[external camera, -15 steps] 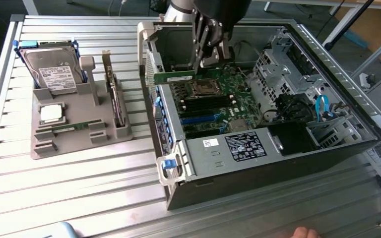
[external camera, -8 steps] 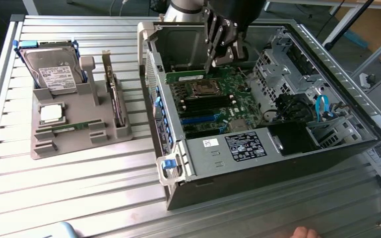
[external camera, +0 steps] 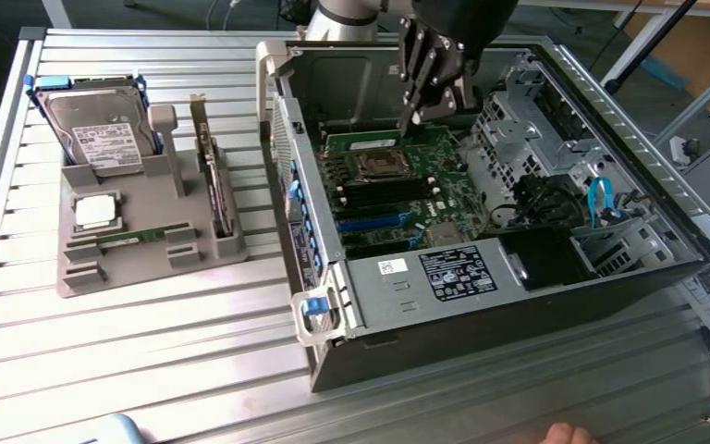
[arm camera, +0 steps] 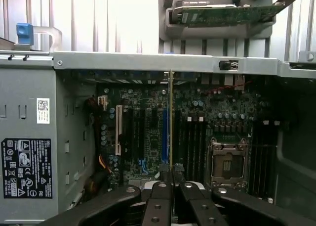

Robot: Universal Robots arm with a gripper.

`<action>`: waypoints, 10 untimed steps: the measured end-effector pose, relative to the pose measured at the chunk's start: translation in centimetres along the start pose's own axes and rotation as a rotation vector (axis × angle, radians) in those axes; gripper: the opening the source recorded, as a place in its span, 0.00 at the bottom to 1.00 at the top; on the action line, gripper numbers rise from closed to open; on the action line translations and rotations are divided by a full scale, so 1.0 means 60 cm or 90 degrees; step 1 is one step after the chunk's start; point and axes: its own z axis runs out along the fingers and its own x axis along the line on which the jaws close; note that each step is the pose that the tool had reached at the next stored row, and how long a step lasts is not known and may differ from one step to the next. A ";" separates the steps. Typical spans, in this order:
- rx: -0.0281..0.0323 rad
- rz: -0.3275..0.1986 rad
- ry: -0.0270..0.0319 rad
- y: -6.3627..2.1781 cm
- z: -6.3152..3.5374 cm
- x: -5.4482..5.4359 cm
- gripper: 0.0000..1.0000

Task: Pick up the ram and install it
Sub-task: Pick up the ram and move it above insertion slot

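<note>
End effector (arm camera: 171, 171), black, clamped narrow on thin flat ram (arm camera: 170, 117), edge-on over green motherboard (arm camera: 140, 100).

Slatted metal table (external camera: 145, 356): grey parts stand (external camera: 145, 264) at nine o'clock, open PC case (external camera: 491, 333) lying on its side at three o'clock, apart.

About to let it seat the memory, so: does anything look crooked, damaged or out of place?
Nothing stands out. The ram sits straight in the shut gripper, running parallel to the motherboard slots. A person's fingertips show at the table edge, apart from the computer case.
</note>
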 end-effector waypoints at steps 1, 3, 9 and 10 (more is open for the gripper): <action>-0.0001 0.000 0.0001 -0.004 0.000 0.000 0.12; -0.0002 0.000 0.0000 -0.014 0.000 0.001 0.12; -0.0006 0.000 0.0000 -0.041 0.001 0.002 0.12; -0.0006 0.000 0.0000 -0.046 0.001 0.002 0.12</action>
